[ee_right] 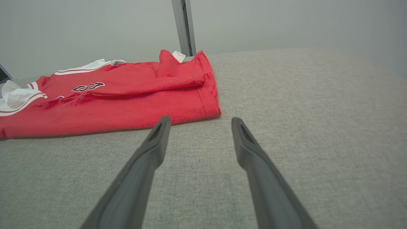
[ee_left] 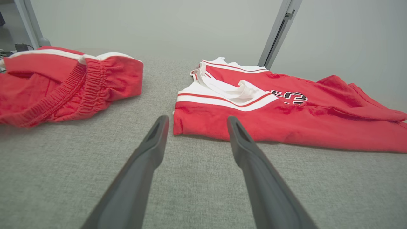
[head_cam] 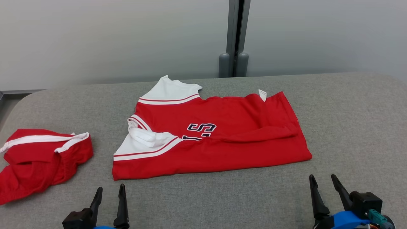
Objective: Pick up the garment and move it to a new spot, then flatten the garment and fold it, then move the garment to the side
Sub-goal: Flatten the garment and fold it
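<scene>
currently logging red jersey (head_cam: pixel 222 140) lying spread over the middle of the grey padded worktop (head_cam: pixel 349 127), collar and white shoulder panels pointing toward the left edge, hem toward the right edge. noting dark lettering (head_cam: pixel 202 128) on the chest, partly hidden under a crease; white label (head_cam: pixel 262 94) sticking up at the far hem corner. noting a fold ridge running across the right half of the cloth. observing left gripper (head_cam: pixel 111 187) sitting toward the near edge, left of centre, fingers spread wide, gripping nothing, tips just short of the jersey's near left corner. observing right gripper (head_cam: pixel 323 176) sitting toward the near edge on the right, fingers likewise spread wide and empty, tips near the jersey's near right corner, not touching it. recording second red piece (head_cam: pixel 41 159) with white trim and elastic waistband sitting bunched by the left edge, well apart from the jersey. seeing grey post (head_cam: pixel 235 38) standing behind the far edge against a pale wall (head_cam: pixel 95 38).
</scene>
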